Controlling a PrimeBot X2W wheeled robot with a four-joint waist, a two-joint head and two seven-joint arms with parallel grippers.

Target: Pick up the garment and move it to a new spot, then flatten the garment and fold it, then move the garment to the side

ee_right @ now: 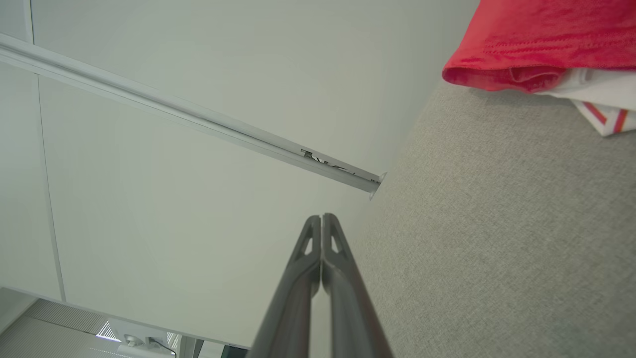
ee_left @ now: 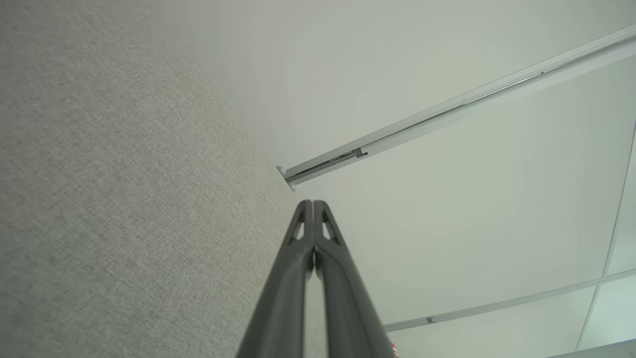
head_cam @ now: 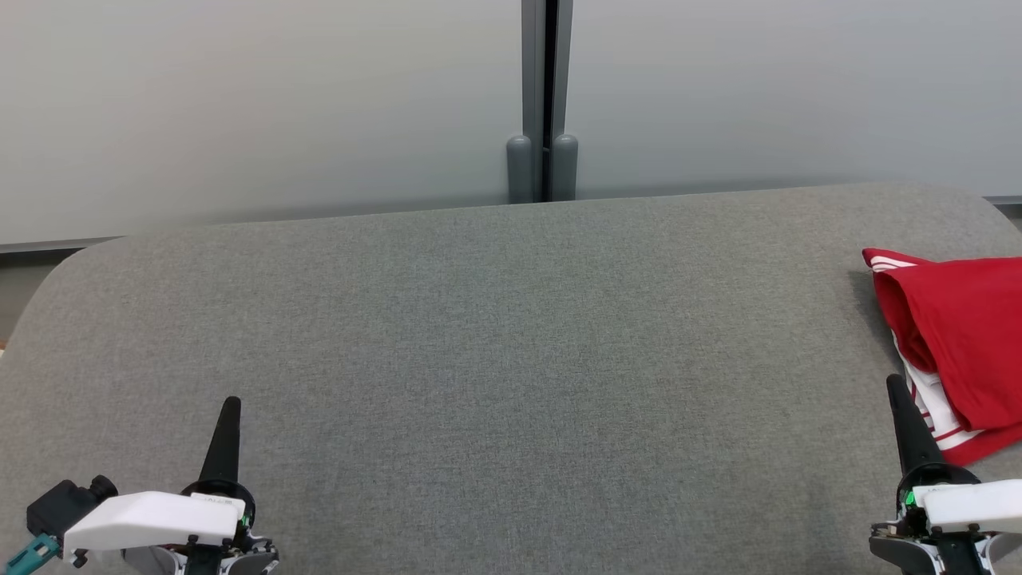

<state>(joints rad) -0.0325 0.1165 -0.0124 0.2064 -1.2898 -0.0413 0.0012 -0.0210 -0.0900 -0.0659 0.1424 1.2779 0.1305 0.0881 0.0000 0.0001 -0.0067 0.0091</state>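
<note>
The folded red-and-white cloth garment (head_cam: pixel 970 335) is lying at the grey fabric table (head_cam: pixel 495 319)'s right edge. The left gripper (head_cam: pixel 231 406) and right gripper (head_cam: pixel 895 386) are pointing across its near edge, both closed and empty.

Count, this entry:
- garment (head_cam: pixel 966 343): 1, red with white striped trim.
- table (head_cam: pixel 511 335): 1, grey cloth top.
- Hands: 2, left hand (head_cam: pixel 231 406) and right hand (head_cam: pixel 895 383).
- wall panels (head_cam: pixel 255 104): 2.
- post (head_cam: pixel 533 72) between the panels: 1.
- rounded caps (head_cam: pixel 519 169) at its foot: 2.
</note>
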